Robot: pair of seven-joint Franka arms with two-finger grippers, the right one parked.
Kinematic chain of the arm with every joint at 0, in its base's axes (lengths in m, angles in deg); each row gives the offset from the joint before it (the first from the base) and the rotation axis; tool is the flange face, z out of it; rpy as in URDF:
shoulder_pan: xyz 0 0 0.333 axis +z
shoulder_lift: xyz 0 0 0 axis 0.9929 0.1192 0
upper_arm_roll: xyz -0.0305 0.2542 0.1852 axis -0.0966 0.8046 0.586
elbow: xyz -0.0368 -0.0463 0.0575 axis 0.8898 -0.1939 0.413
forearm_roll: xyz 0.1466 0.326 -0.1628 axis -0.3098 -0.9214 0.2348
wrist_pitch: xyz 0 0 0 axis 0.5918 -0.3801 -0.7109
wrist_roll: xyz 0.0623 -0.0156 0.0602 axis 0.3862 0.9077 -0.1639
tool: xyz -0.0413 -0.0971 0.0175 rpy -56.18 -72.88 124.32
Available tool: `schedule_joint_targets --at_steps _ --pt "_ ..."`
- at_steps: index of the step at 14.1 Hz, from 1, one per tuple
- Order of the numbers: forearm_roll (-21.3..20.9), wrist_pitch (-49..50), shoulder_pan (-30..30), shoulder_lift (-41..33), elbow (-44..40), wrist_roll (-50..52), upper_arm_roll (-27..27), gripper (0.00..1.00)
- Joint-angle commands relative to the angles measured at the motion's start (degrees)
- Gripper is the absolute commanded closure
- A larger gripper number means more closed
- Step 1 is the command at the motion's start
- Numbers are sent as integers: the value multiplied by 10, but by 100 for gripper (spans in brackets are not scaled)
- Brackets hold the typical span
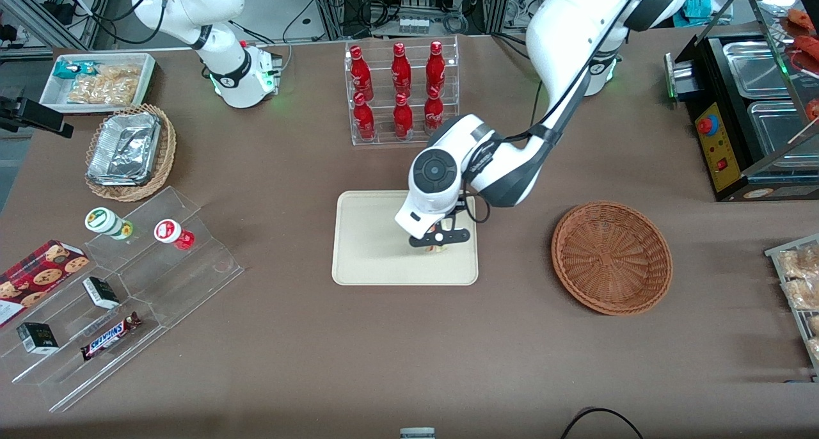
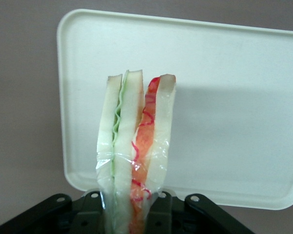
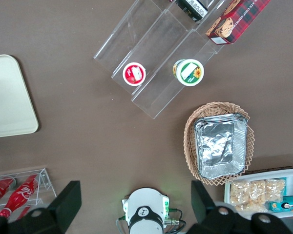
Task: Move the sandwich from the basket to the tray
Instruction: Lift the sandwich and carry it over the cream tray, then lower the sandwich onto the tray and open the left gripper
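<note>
From the front, the working arm reaches in over the brown surface (image 1: pixel 397 362) and its tool (image 1: pixel 439 239) hangs above the cream-beige tray (image 1: pixel 365 247), over the part of the tray nearer the round reddish-brown basket (image 1: pixel 611 257). Only a sliver of the sandwich (image 1: pixel 437 249) peeks out beneath the black fingers, and whether it touches the tray cannot be told from here. The basket sits beside the tray, toward the working arm's end of the surface, with nothing in it. A clear rack of red bottles (image 1: pixel 400 90) stands farther from the camera than the tray. Toward the parked arm's end are clear display steps (image 1: pixel 128 292) carrying small snacks and a tan wicker basket with foil trays (image 1: pixel 131 151). In the left wrist view, the tool (image 2: pixel 136 214) is pinching the sandwich (image 2: pixel 136 146) at its wrapped end, the black fingers (image 2: pixel 90 207) pressed against each flank. The wedge stands out from the tool with its green and red filling layers showing along the cut edge, and the tray (image 2: pixel 234 97) lies under it. In the right wrist view, a corner of the tray (image 3: pixel 10 97) shows, along with the display steps (image 3: pixel 156 63) and the foil trays (image 3: pixel 219 144) in their wicker basket.
</note>
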Motion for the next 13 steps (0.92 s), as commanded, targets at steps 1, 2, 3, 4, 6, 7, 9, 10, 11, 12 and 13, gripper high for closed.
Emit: schedule_joint_targets --at_steps 1,2,3,4,6,7,9,10,11,12,13 --pt "-1 -34 -26 51 -47 9 7 75" --pt "0 -37 -33 66 -56 13 8 73" --pt "-3 -37 -34 74 -57 14 9 73" --pt "-5 -37 -34 79 -56 12 8 73" --pt "-6 -40 -38 91 -61 14 9 69" --pt "-6 -49 -41 91 -61 17 9 62" --pt "-6 -54 -41 92 -61 38 9 22" --pt "-6 -66 -41 92 -61 41 9 0" --pt "-6 -80 -41 92 -61 46 9 0" --pt "-6 -85 -41 92 -61 60 10 0" --pt "-6 -85 -41 90 -61 68 10 0"
